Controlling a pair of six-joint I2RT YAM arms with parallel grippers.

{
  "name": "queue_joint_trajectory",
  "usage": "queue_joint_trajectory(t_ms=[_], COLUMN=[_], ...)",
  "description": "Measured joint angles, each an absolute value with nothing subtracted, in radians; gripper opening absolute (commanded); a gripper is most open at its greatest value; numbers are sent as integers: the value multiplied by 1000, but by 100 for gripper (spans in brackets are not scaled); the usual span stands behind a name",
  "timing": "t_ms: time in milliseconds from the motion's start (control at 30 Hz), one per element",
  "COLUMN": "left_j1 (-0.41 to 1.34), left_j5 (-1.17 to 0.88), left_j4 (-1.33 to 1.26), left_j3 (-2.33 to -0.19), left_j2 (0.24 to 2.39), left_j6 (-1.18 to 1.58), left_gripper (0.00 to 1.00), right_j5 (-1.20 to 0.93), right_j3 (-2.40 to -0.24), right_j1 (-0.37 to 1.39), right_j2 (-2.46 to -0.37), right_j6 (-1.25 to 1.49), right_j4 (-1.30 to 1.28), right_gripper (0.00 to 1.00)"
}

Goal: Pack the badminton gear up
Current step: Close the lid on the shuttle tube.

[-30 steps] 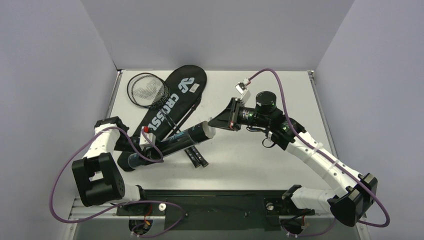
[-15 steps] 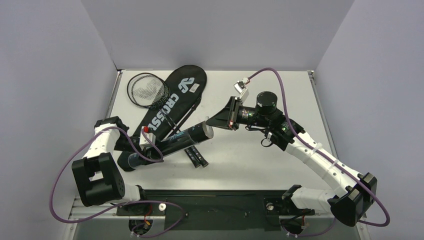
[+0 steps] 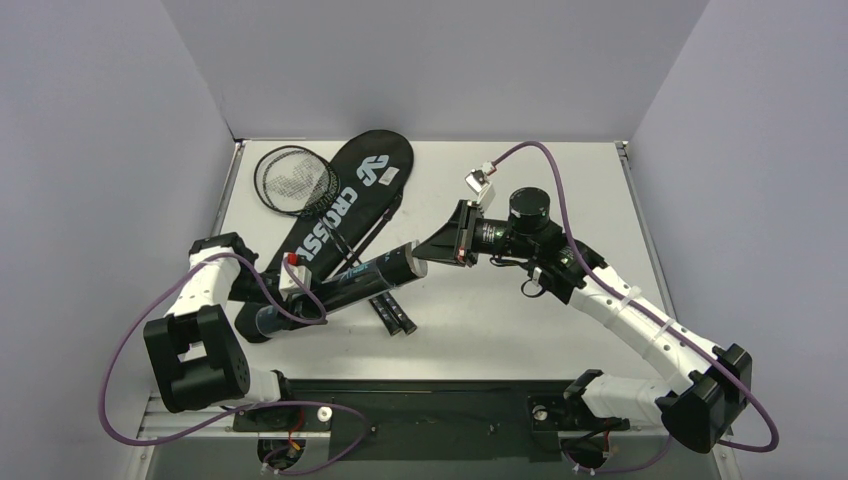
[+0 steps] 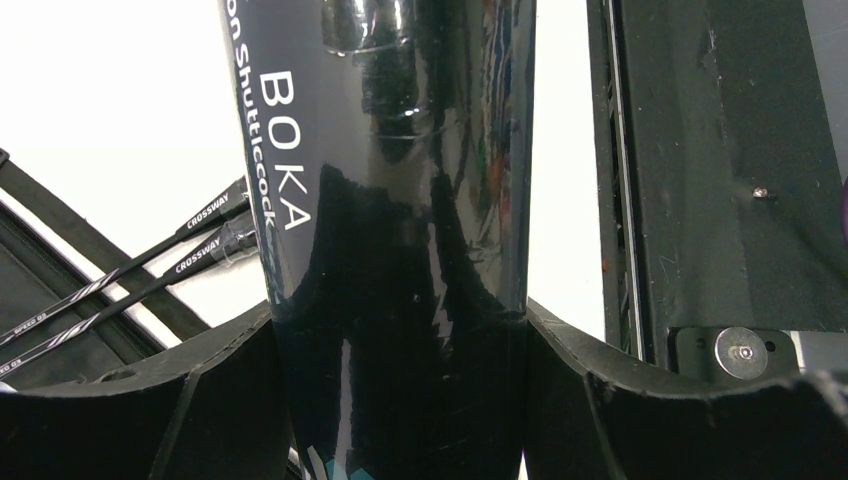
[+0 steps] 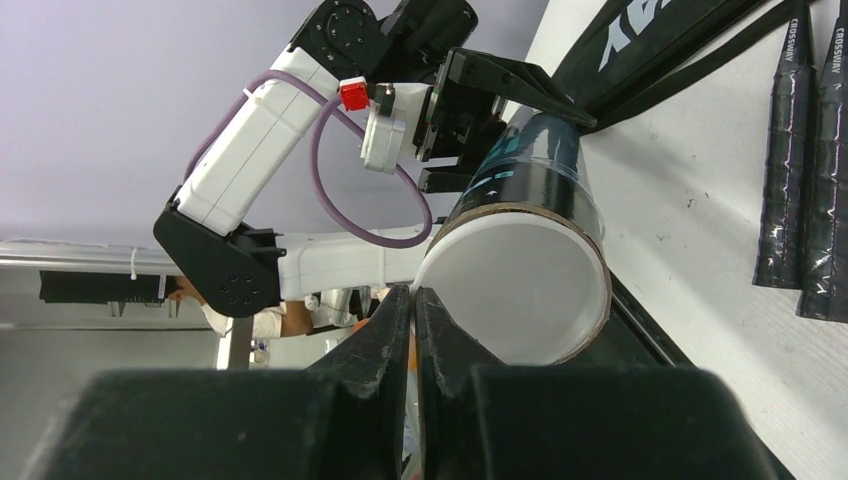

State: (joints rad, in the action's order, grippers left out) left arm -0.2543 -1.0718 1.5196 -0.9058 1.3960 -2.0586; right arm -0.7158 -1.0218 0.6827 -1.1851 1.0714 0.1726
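Note:
The long black tube [image 3: 350, 280] with teal print lies slanted over the table's left half, and my left gripper [image 3: 300, 290] holds its lower part. In the left wrist view both fingers press the tube [image 4: 400, 200] on either side of the left gripper [image 4: 398, 308]. My right gripper [image 3: 425, 243] is shut, its tips at the rim of the tube's white cap [image 5: 520, 290]; in its own wrist view the right gripper [image 5: 413, 292] touches that rim. The black CROSSWAY racket bag [image 3: 340, 200] lies under the tube. Two rackets [image 3: 295, 180] lie across it, their handles [image 3: 393, 315] near the tube.
A black rail [image 3: 420, 410] runs along the near edge between the arm bases. Grey walls close the table on the left, back and right. The racket shafts [image 4: 150, 260] pass close to the left fingers.
My right gripper has hardly moved, staying at the tube's capped end. The left arm and the tube have stayed put.

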Motion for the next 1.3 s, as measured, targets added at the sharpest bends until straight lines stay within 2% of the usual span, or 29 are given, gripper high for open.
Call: queue_joint_trajectory(t_ms=[367, 433, 567, 767, 1000, 1300], left_j1=[-252, -251, -251, -251, -251, -251], left_j5=[-1071, -1071, -1073, -1074, -1074, -1074], left_j4=[1520, 1520, 1520, 1520, 1520, 1520], left_j3=[-906, -906, -906, -906, -906, -907], left_j2=[1401, 1401, 1401, 1401, 1401, 1401], left_j6=[-2059, -2059, -2059, -2059, -2058, -2058], left_gripper=[12, 12, 11, 11, 12, 11], right_j5=[-716, -716, -716, -716, -715, -715], right_j3=[-1022, -1021, -1021, -1021, -1021, -1021], right_j1=[683, 684, 692, 702, 708, 708], right_j2=[-1184, -1184, -1184, -1190, -1192, -1192], right_j6=[1067, 1067, 1066, 1065, 1063, 1050], right_j4=[168, 168, 167, 160, 152, 145], right_gripper=[0, 3, 16, 26, 30, 30])
